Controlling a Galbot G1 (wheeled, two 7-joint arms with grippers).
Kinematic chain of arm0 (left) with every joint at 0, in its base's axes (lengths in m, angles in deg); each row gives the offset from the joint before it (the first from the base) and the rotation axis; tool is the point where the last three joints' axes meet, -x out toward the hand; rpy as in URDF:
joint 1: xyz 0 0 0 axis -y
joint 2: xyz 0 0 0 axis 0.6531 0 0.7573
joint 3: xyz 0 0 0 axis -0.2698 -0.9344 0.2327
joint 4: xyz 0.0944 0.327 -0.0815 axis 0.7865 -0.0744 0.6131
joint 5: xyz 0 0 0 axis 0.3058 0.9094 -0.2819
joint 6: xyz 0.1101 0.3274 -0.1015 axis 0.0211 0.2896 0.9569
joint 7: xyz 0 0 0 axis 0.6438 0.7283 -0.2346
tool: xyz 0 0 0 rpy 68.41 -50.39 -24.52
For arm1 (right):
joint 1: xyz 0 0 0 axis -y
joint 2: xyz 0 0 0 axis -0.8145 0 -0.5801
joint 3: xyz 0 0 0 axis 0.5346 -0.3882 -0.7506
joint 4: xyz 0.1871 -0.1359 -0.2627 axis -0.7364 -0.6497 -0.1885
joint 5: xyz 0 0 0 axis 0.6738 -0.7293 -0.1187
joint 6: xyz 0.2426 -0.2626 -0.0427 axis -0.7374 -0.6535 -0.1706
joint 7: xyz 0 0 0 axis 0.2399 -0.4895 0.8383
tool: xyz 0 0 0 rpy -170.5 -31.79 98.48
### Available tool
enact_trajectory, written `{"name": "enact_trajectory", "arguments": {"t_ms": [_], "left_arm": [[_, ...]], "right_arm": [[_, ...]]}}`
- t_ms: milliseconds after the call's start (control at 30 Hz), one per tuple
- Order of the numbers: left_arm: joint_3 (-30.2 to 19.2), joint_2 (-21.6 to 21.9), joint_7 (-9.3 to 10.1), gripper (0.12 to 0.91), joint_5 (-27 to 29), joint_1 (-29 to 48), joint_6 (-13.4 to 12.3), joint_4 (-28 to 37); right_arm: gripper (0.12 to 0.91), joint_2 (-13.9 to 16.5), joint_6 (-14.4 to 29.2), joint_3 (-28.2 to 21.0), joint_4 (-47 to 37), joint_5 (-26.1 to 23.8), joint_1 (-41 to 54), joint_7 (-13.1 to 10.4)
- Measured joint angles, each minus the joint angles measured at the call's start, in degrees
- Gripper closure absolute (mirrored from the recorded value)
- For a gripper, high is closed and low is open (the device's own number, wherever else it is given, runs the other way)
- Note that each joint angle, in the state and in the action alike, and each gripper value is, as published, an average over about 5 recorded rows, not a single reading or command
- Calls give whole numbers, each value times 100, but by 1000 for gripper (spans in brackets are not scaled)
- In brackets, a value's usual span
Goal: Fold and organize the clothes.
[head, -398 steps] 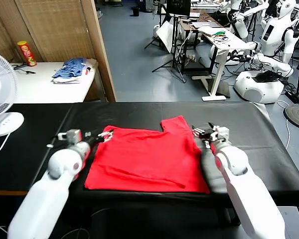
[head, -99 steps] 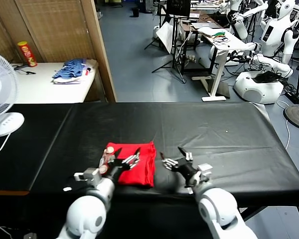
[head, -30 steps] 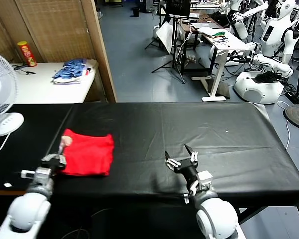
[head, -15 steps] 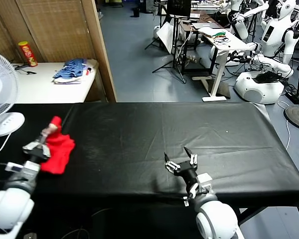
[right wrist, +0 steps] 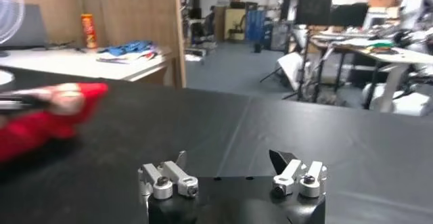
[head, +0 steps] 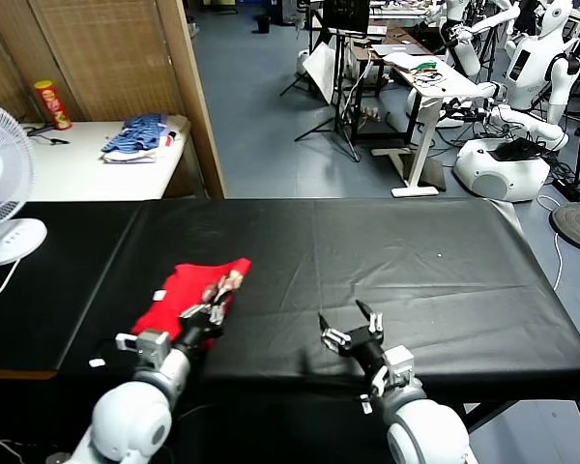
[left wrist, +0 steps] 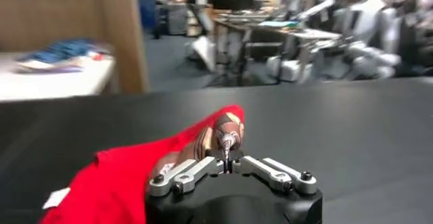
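Held up bunched over the black table [head: 445, 251], left of centre toward the near edge: the folded red T-shirt [head: 179, 295], left gripper [head: 216, 297] pinching its right corner.
Shirt is a crumpled wedge, a white tag showing at its left edge and the printed patch sitting right at the left gripper's tips; in the left wrist view the fingers [left wrist: 191, 172] meet at a point on the fabric, jaws together on the cloth. Right gripper [head: 351, 334] sits near the table's front edge, about centre, well apart from the shirt, fingers [right wrist: 291, 166] spread wide, holding nothing. White fan [head: 0, 184] at the table's far left. Blue striped pile of clothes [head: 140, 135] on the white side table [head: 87, 169] behind.
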Motion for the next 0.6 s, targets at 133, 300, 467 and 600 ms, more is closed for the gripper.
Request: {"name": "enact_trajectory", "arguments": {"t_ms": [133, 300, 467, 600], "left_arm": [[-139, -72, -292, 632, 8, 80, -193, -8], [-173, -88, -441, 351, -102, 97, -370, -81], [-59, -33, -425, 238, -131, -10, -520, -174], [96, -20, -357, 233, -122, -172, -571, -270]], "right_arm": [[227, 101, -221, -114, -88, 298, 89, 190], [227, 142, -543, -319, -267, 864, 310, 188], [227, -23, -730, -601, -590, 1636, 702, -145], [227, -257, -777, -855, -986, 2220, 1073, -494]]}}
